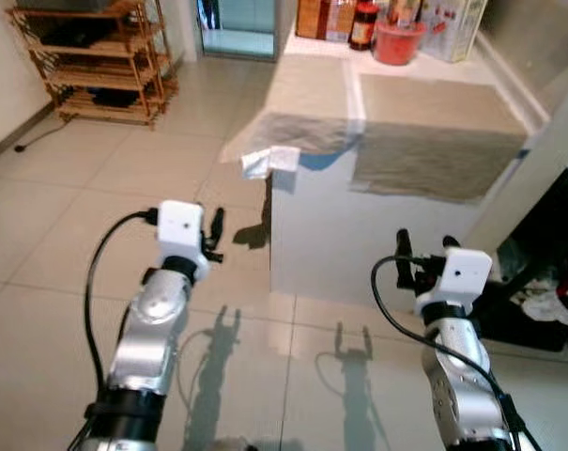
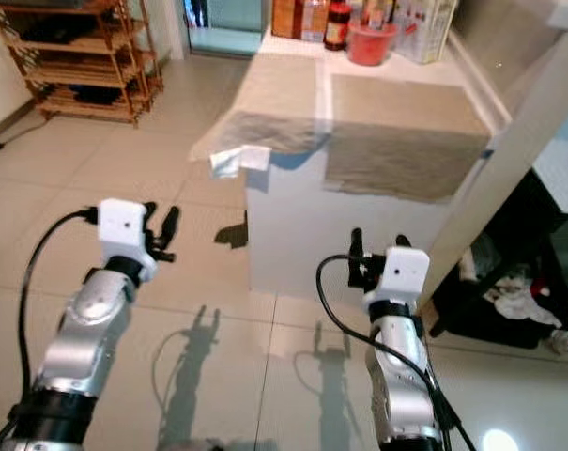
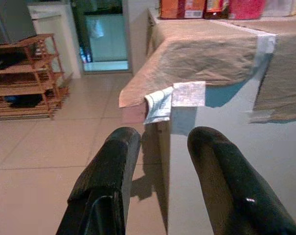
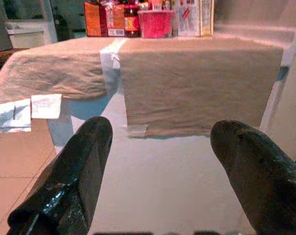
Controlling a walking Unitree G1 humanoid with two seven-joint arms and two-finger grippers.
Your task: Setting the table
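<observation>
A white table (image 1: 312, 235) stands ahead, its top covered by two beige cloth mats, one on the left (image 1: 307, 103) and one on the right (image 1: 434, 122). At its far end stand a red tub (image 1: 398, 42), a dark bottle (image 1: 362, 26) and orange boxes (image 1: 323, 19). Two paper slips (image 1: 269, 162) hang at the near left corner. My left gripper (image 1: 213, 235) is raised over the floor left of that corner, open and empty (image 3: 160, 166). My right gripper (image 1: 426, 246) is open and empty (image 4: 157, 161), held low before the table's near side.
A wooden shelf rack (image 1: 100, 61) stands at the far left by a doorway (image 1: 237, 28). A slanted white post (image 1: 537, 160) rises right of the table, with dark bags and cloths (image 1: 546, 291) on the floor behind it. Tiled floor (image 1: 68, 216) lies open to the left.
</observation>
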